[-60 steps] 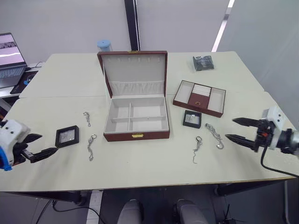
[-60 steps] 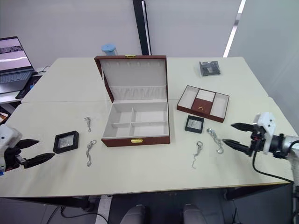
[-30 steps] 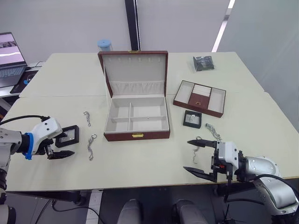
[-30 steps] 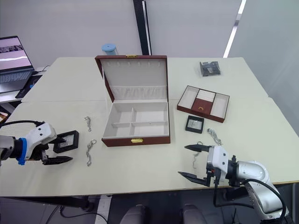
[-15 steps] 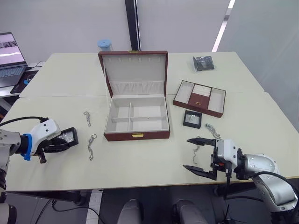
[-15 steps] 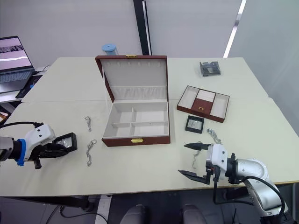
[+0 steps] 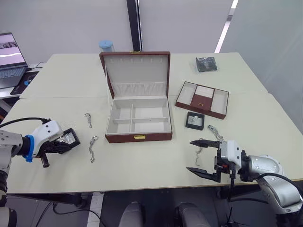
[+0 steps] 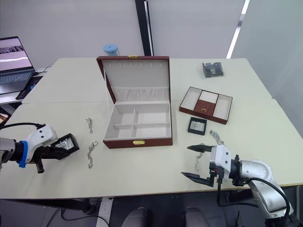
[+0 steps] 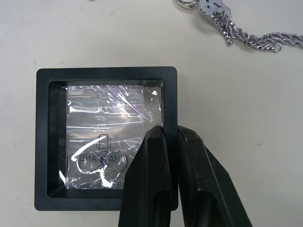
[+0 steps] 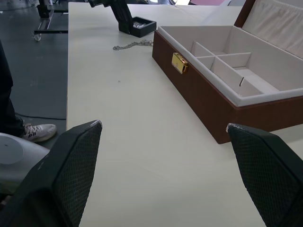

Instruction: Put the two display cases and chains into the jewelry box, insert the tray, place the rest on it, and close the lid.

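Observation:
At the table's left front, my left gripper (image 7: 59, 146) is shut on one wall of a black display case (image 7: 69, 137), which sits tilted. The left wrist view has both fingers pinching that frame's edge (image 9: 170, 94). The jewelry box (image 7: 138, 137) stands open at the centre, its lid (image 7: 135, 68) upright. To the right is the tray (image 7: 201, 110), with the second display case (image 7: 194, 120) in front of it. Chains lie left of the box (image 7: 88, 119) (image 7: 92, 148) and at right (image 7: 216, 134) (image 7: 199, 152). My right gripper (image 7: 189, 155) hangs open beside the right chains, holding nothing.
A dark crinkled packet (image 7: 206, 64) lies behind the tray. A blue-capped container (image 7: 106, 45) stands behind the lid. A laptop (image 7: 10, 59) sits on a side desk at left. A person's shoe (image 10: 33, 132) is on the floor in front of the table.
My left gripper has closed on the left display case's edge, and the case has tipped up and turned slightly. The right gripper has stayed open and moved from the right edge toward the table's front centre.

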Motion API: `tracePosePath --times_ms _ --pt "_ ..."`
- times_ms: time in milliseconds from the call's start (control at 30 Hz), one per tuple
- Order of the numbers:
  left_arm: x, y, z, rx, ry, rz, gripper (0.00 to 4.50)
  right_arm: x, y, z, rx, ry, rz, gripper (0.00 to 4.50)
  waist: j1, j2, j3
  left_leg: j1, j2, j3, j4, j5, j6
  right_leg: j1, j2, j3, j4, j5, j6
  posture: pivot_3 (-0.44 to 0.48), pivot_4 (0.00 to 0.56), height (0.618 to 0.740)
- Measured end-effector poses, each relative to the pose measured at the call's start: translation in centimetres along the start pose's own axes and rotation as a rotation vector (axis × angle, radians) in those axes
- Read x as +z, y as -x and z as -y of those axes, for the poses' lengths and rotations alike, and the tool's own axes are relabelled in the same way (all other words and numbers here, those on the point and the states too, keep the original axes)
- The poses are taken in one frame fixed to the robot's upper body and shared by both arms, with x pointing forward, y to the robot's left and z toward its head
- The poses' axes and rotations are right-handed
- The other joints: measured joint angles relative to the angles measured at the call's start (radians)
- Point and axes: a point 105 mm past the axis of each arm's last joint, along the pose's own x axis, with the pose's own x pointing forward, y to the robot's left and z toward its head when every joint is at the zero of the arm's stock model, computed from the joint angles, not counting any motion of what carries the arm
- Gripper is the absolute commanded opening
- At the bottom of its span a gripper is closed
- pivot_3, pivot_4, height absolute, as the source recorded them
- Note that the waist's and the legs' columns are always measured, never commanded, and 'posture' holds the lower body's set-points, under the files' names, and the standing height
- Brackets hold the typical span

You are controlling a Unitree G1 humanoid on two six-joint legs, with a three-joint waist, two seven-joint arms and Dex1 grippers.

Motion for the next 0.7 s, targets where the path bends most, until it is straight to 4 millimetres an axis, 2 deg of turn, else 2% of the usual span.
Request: tracePosePath --times_ms 67,200,367,500,600,700 --pt "0.8 0.2 0.0 -0.008 -0.011 0.001 0.02 0.3 0.0 0.1 -0.003 -0.008 0.010 4.50 0.000 0.000 0.000 0.000 0.000 0.000 0.000 0.000 0.000 0.000 0.000 0.000 0.000 0.000 0.000 0.000 0.150 0.740" --pt "3.5 1.5 0.3 -0.029 -0.030 -0.003 0.02 1.6 0.5 0.5 -0.040 -0.028 0.036 4.50 0.000 0.000 0.000 0.000 0.000 -0.001 0.001 0.000 0.000 0.001 0.000 0.001 0.000 0.000 0.000 0.000 0.150 0.740" --pt "8.1 2.0 1.4 -0.086 -0.085 0.059 0.02 2.8 0.8 0.7 -0.085 -0.074 0.062 4.50 0.000 0.000 0.000 -0.001 0.000 -0.002 0.001 0.000 0.000 0.001 0.000 0.001 0.000 0.000 0.000 0.000 0.150 0.740" --pt "11.8 2.4 1.5 -0.108 -0.158 0.094 0.02 3.1 1.1 0.8 -0.125 -0.086 0.056 4.50 0.002 0.000 0.000 -0.001 -0.001 -0.002 0.002 0.000 0.000 0.001 0.001 0.001 0.000 0.000 0.000 0.000 0.150 0.740" --pt "14.4 1.8 1.8 -0.141 -0.213 0.131 0.02 3.0 1.4 0.9 -0.178 -0.101 0.041 4.50 0.003 0.000 0.000 -0.001 -0.001 -0.001 0.002 0.000 0.000 0.002 0.002 0.001 0.000 0.000 0.000 0.000 0.150 0.740" --pt "16.9 0.2 2.4 -0.191 -0.287 0.164 0.02 2.7 1.9 1.3 -0.251 -0.118 0.021 4.50 0.008 0.000 0.000 -0.002 -0.001 -0.002 0.005 0.000 0.000 0.002 0.002 0.001 0.000 0.000 0.000 0.000 0.150 0.740"
